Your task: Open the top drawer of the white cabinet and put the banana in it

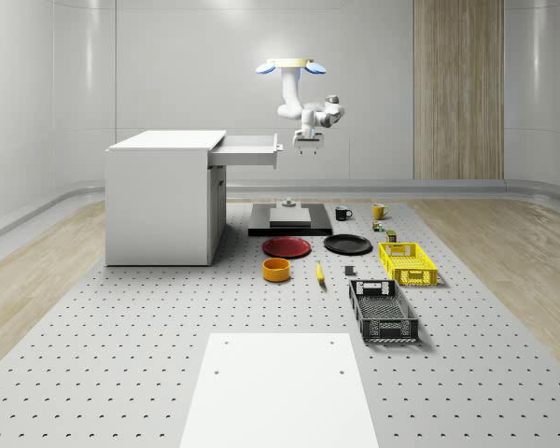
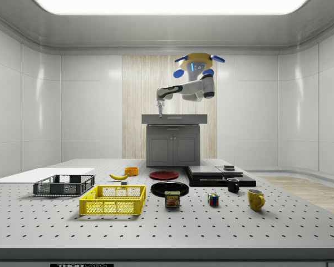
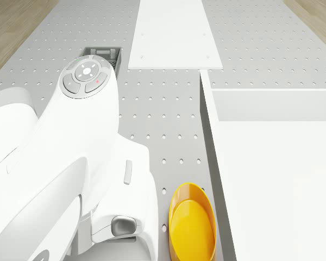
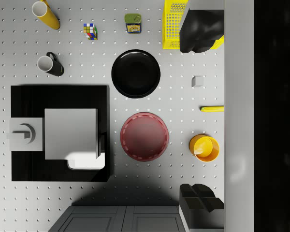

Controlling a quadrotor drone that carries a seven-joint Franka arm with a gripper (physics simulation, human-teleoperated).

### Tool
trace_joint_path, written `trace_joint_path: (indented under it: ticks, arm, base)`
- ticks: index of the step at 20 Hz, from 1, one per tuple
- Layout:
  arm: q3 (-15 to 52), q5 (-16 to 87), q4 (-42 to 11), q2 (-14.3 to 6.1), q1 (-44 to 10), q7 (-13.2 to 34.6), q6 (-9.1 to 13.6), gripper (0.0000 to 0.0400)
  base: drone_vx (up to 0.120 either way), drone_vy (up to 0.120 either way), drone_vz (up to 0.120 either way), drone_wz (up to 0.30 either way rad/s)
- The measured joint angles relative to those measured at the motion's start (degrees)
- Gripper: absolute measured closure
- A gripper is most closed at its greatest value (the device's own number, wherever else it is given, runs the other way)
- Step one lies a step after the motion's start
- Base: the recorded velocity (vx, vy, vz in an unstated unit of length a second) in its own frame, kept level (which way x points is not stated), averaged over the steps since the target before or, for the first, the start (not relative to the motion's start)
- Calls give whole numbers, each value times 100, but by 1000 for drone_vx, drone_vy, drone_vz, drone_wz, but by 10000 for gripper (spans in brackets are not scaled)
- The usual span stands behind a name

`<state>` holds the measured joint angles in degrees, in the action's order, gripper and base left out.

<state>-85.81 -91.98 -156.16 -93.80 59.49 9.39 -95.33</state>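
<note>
Drone (image 1: pixel 290 66) hovers; tool (image 1: pixel 308 142), apparently apart, beside open top drawer (image 1: pixel 246 149).

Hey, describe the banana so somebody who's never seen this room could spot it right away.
Start at the white cabinet on the perforated floor, then look toward the yellow crate and the black crate. In the open floor between the orange bowl and those crates lies the banana. It is the only slim yellow thing lying flat there; the bowl beside it is round.
</note>
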Motion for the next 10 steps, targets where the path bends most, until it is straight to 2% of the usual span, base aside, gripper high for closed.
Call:
trace_joint_path:
  ticks: [5, 10]
  arm:
    - [-2, -13, -3, 10, 4, -8, 17, 0]
    - [-3, -20, -4, 18, 5, -10, 28, 0]
  base:
    - [120, 0, 0, 0]
    - [120, 0, -120, 0]
